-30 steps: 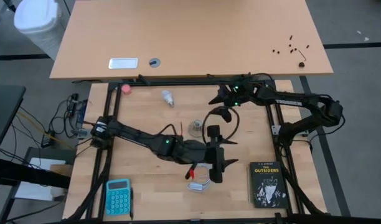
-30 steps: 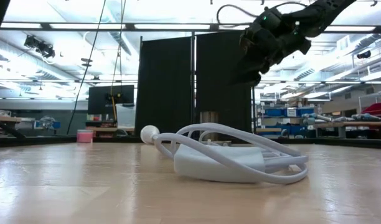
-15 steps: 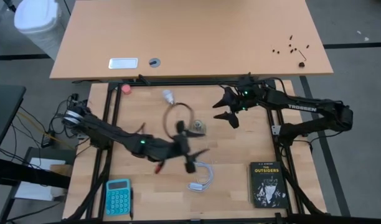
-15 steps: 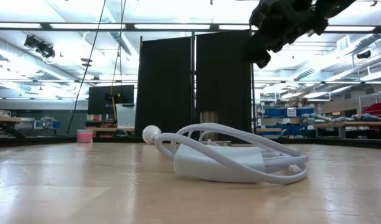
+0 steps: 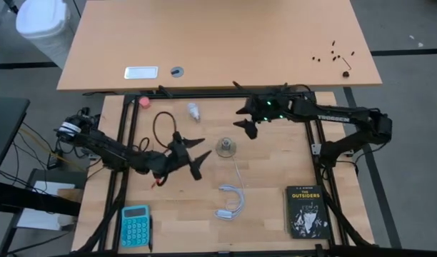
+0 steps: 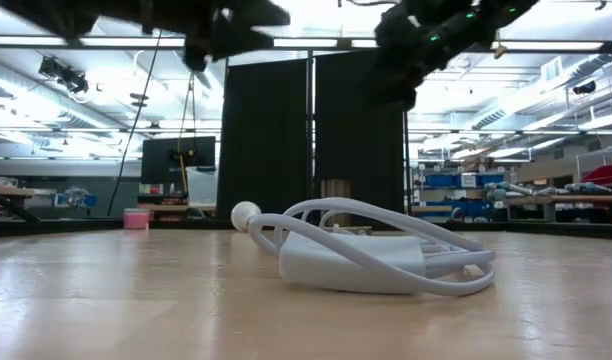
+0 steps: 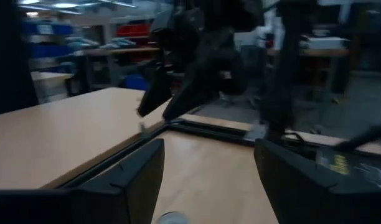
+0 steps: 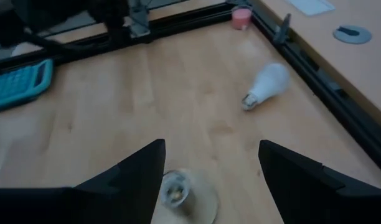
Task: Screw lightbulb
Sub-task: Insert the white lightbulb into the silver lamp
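Pale wooden table (image 5: 275, 178) with visible grain, smooth frosted white lightbulb (image 8: 268, 82), shiny metal socket disc (image 5: 226, 148), glossy white plastic cord (image 6: 376, 255).

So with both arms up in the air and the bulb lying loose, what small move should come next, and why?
Probably the right gripper should swing toward the lightbulb and come down over it. The bulb lies on its side untouched, apart from the socket. The right fingers stand open and empty, nearer the bulb than the left gripper, also open.
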`<state>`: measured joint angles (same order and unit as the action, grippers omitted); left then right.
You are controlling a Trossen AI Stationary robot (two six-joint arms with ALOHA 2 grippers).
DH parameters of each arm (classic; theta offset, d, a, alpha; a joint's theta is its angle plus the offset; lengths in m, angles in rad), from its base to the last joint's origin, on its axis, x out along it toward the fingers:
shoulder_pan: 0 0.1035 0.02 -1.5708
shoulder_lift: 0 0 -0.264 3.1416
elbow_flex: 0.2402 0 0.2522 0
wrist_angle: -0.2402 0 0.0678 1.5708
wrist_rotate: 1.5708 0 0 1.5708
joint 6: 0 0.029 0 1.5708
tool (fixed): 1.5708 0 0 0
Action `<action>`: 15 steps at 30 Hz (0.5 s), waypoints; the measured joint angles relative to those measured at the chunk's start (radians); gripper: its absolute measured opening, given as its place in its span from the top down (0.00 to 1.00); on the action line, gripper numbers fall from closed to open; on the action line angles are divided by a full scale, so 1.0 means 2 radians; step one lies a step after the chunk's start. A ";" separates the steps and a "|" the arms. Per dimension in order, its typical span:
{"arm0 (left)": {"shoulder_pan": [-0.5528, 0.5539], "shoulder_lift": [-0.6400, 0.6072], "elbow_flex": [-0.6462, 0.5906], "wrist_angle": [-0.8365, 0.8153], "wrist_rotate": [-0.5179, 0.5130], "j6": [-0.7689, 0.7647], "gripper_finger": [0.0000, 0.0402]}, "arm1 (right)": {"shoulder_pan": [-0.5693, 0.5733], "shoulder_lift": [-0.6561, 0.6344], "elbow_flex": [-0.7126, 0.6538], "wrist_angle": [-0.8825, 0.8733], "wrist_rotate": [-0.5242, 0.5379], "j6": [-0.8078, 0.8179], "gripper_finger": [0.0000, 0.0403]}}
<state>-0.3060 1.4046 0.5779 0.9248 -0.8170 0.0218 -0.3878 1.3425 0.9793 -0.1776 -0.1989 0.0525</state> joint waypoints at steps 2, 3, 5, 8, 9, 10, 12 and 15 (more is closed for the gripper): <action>0.008 0.000 -0.023 0.021 -0.015 -0.007 0.37 | -0.004 0.023 0.022 0.000 0.001 0.000 0.33; 0.012 0.000 -0.033 0.030 -0.019 -0.015 0.37 | -0.005 0.034 0.033 -0.001 0.000 0.000 0.33; 0.023 0.000 -0.048 0.039 -0.022 -0.038 0.37 | -0.007 0.060 0.056 0.001 0.002 0.000 0.33; 0.042 0.000 -0.070 0.039 -0.027 -0.084 0.37 | -0.007 0.097 0.088 -0.003 0.010 -0.002 0.33; 0.049 0.000 -0.077 0.038 -0.029 -0.100 0.37 | -0.007 0.109 0.098 -0.003 0.013 -0.004 0.33; 0.057 0.000 -0.083 0.036 -0.033 -0.117 0.37 | -0.009 0.118 0.108 -0.005 0.014 -0.007 0.33; 0.074 0.000 -0.093 0.037 -0.036 -0.150 0.37 | -0.011 0.136 0.126 -0.005 0.013 -0.013 0.33; 0.102 0.000 -0.111 0.032 -0.038 -0.201 0.37 | -0.013 0.153 0.140 -0.004 0.013 -0.015 0.33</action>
<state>-0.1010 1.4052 0.3569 0.9886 -0.8935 -0.3804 -0.4133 1.6475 1.2595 -0.1852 -0.1722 0.0215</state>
